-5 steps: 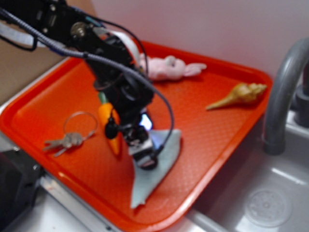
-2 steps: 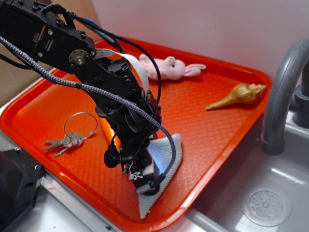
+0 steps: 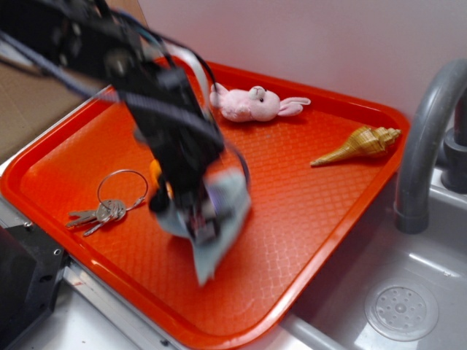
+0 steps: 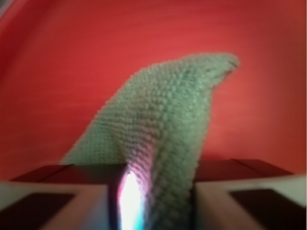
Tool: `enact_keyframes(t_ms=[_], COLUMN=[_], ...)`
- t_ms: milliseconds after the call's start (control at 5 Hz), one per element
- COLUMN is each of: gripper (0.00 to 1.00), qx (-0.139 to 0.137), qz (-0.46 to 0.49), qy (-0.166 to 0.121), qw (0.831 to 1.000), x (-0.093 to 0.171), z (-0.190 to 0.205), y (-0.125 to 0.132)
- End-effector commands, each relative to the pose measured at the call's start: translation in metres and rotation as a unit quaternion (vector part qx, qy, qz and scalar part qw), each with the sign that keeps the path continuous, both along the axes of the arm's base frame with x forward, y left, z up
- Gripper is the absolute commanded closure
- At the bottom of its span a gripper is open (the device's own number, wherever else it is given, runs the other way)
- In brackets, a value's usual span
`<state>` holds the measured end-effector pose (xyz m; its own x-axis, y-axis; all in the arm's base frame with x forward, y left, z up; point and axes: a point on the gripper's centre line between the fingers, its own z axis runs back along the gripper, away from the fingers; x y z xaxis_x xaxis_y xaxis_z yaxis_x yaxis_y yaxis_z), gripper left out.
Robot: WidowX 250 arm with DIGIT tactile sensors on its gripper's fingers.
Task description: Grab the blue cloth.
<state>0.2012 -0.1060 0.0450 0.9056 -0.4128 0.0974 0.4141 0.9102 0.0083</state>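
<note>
My arm reaches in from the upper left of the exterior view, black links and cables sloping down and to the right, smeared by motion blur. My tool (image 3: 206, 222) points downward at the end of it. In the wrist view my two fingers (image 4: 53, 199) sit at the bottom edge, left and right, pinched on the blue cloth (image 4: 168, 139), which fills the narrow gap between them.
</note>
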Motion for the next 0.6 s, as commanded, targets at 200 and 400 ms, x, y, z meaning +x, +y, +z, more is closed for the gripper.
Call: enact_keyframes(t_ms=[200,400], gripper=[1.0,1.0], qx=[-0.088,-0.058], qz=[0.312,0.292], qy=[-0.072,-0.086], qw=[0.943,0.951], x=[-0.007,-0.005], z=[0.146,0.158], y=[0.115,0.102])
